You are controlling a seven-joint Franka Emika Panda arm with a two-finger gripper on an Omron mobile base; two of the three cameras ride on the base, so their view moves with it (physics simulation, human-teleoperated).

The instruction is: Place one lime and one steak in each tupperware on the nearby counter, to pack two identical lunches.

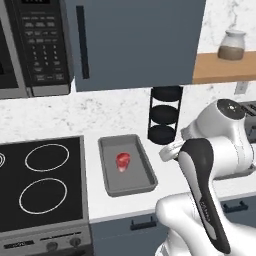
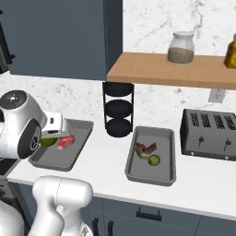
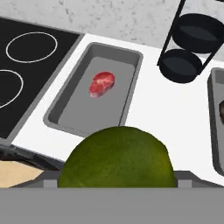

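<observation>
A yellow-green lime (image 3: 118, 153) sits between my gripper's (image 3: 117, 180) fingers, close to the hand camera. In the right base view the gripper (image 2: 50, 137) hangs with that lime (image 2: 47, 141) over the near end of the left tupperware (image 2: 78, 125), beside a red-pink steak (image 2: 66, 141). That tray (image 1: 147, 165) and its steak (image 1: 123, 161) lie on the white counter (image 1: 95, 150) next to the stove. The right tupperware (image 2: 171, 156) holds a darker steak (image 2: 145, 149) and a second lime (image 2: 154, 160).
A black three-tier rack (image 2: 118, 110) stands between the two trays at the wall. A toaster (image 2: 209, 133) is to the right, a black stove (image 1: 40, 180) to the left. A wooden shelf (image 2: 175, 69) with jars and a dark cabinet (image 1: 135, 40) hang overhead.
</observation>
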